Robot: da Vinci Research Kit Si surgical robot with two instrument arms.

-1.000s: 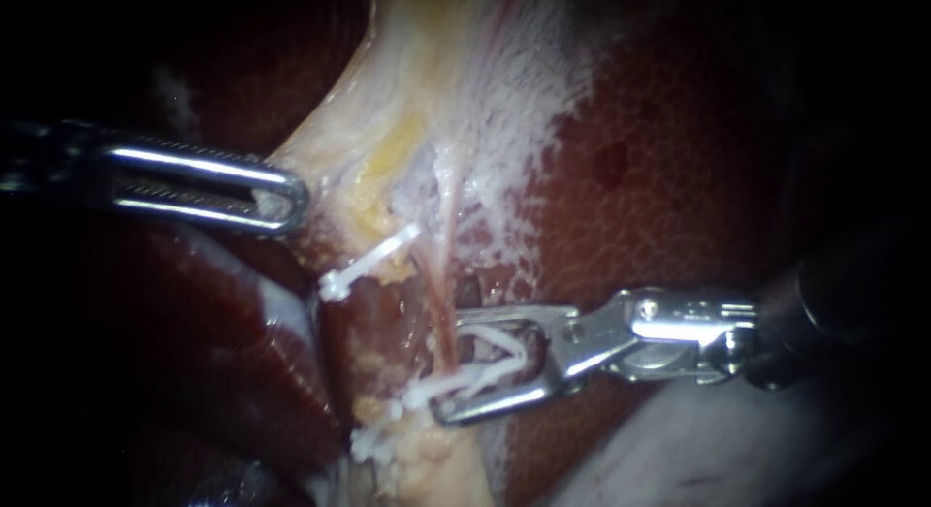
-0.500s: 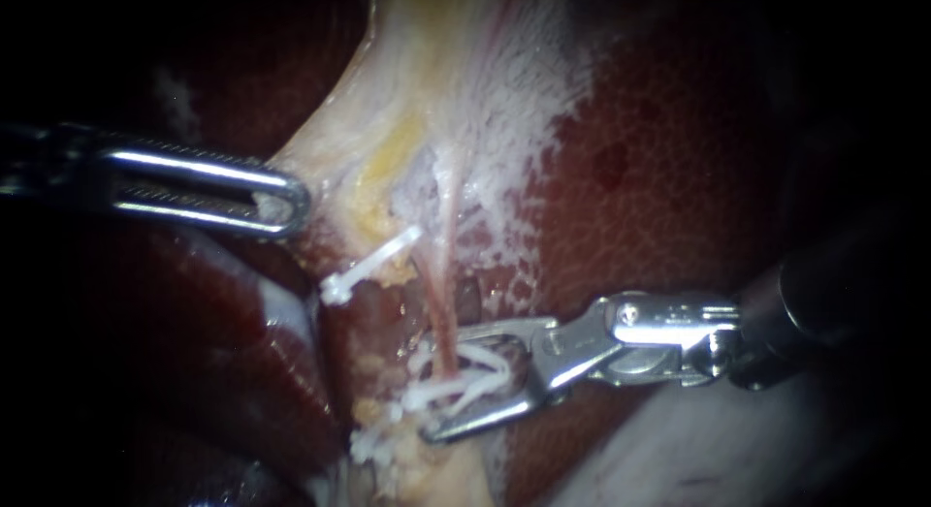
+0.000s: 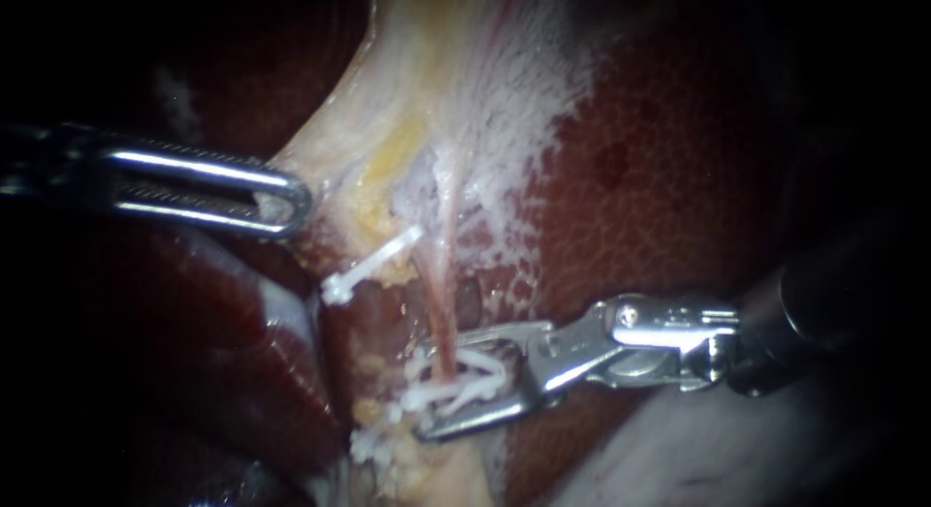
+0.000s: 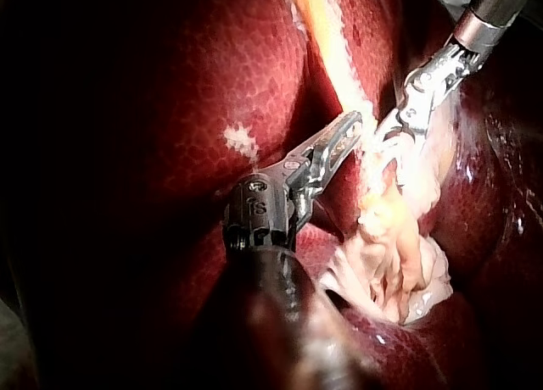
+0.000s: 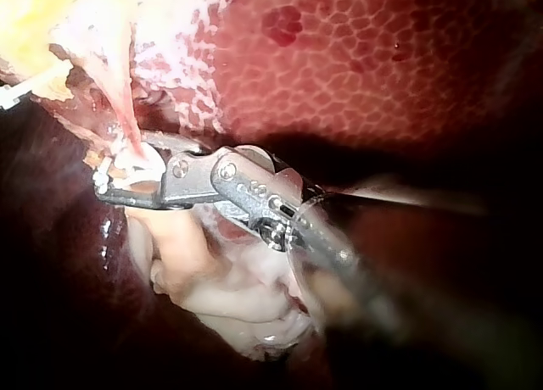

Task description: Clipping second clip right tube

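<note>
In the endoscope view my right instrument [image 3: 441, 381] reaches in from the right. Its jaws stand apart on either side of the thin pink right tube [image 3: 438, 313] and carry a white clip [image 3: 477, 371] that straddles it. Another white clip [image 3: 412, 398] sits on that tube just below. My left instrument [image 3: 281, 205] comes in from the left, its jaws shut on the edge of the pale tissue [image 3: 407, 100]. The right wrist view shows the right instrument [image 5: 114, 176] with the clip [image 5: 127, 163] at the tube [image 5: 127, 123].
A white clip [image 3: 369, 263] crosses the left tube higher up, and one more clip [image 3: 373, 444] lies lower down. Dark red liver [image 3: 659, 177] fills the right side. Pale folded tissue [image 5: 221, 288] lies under the right instrument's shaft.
My right instrument has slid left and slightly down, carrying its clip further across the right tube. The left instrument has held still.
</note>
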